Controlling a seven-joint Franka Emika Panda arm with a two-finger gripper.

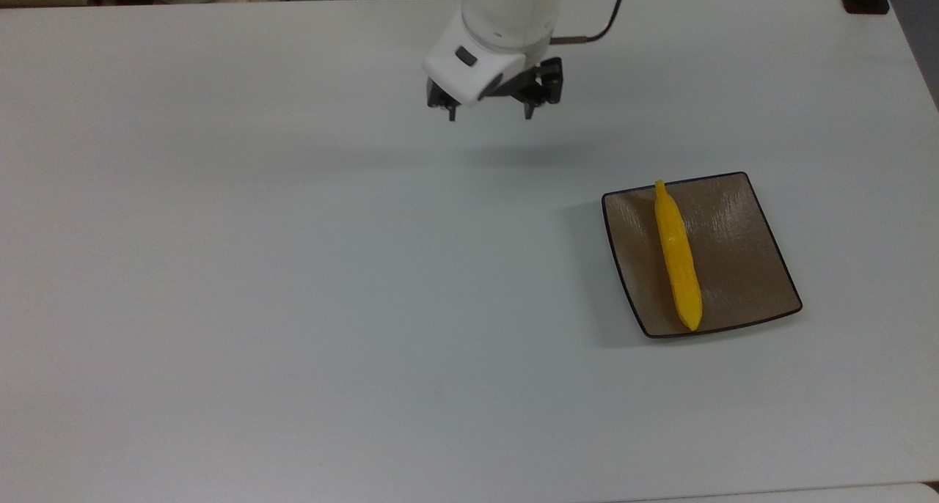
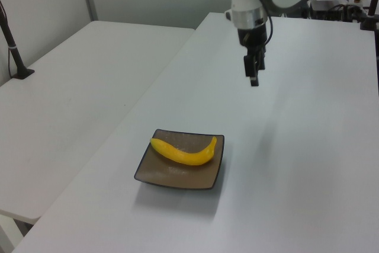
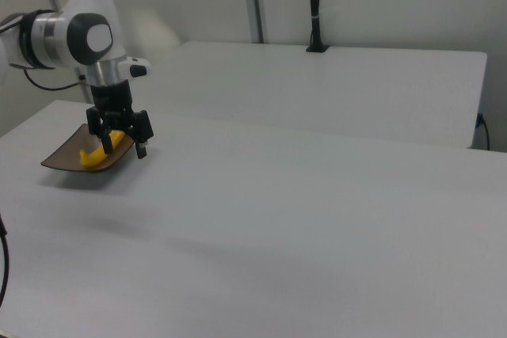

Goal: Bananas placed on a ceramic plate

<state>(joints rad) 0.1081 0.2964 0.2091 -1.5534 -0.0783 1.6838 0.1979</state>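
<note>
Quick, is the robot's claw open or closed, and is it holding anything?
Gripper: open and holding nothing, up above the table. The banana lies on the plate.

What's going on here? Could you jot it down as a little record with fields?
Fruit: one yellow banana, lying across the plate
Dish: square brown ceramic plate, resting on the table
Surface: white table
Robot gripper: open, empty, raised above the table, apart from the plate
Task state: banana already on the plate
</note>
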